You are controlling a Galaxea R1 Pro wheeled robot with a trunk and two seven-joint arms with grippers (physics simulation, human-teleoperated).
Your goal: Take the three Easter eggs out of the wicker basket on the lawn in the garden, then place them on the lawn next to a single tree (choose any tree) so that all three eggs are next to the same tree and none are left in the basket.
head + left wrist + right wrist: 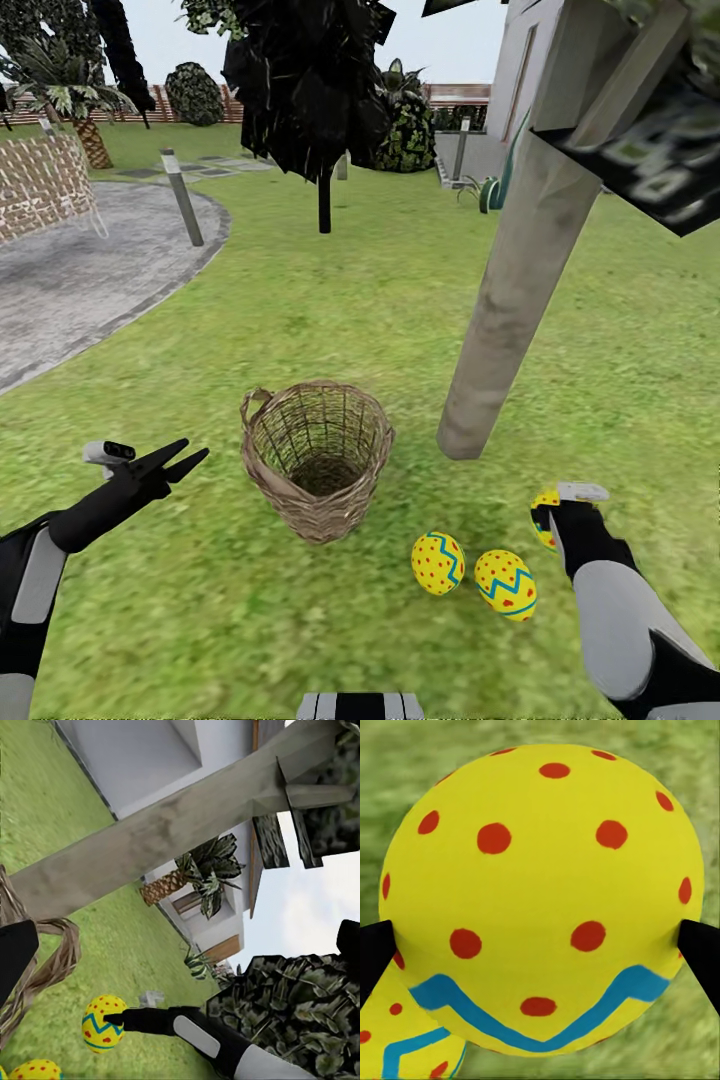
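Right gripper (548,522) reached down, jaws clamping an egg (544,896); left gripper (185,460) hovered beside basket (317,460), jaws apart, empty.

Empty wicker basket (317,458) upright on lawn (300,300); three Easter eggs (438,563) beside tree (510,290).

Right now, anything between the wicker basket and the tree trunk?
Head view: only bare lawn between the wicker basket and the tree trunk. The eggs lie nearer the robot, off that line.

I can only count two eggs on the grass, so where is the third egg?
The third egg is in the right pincer, low over the lawn at the head view's right, near the tree base and the two eggs lying there.
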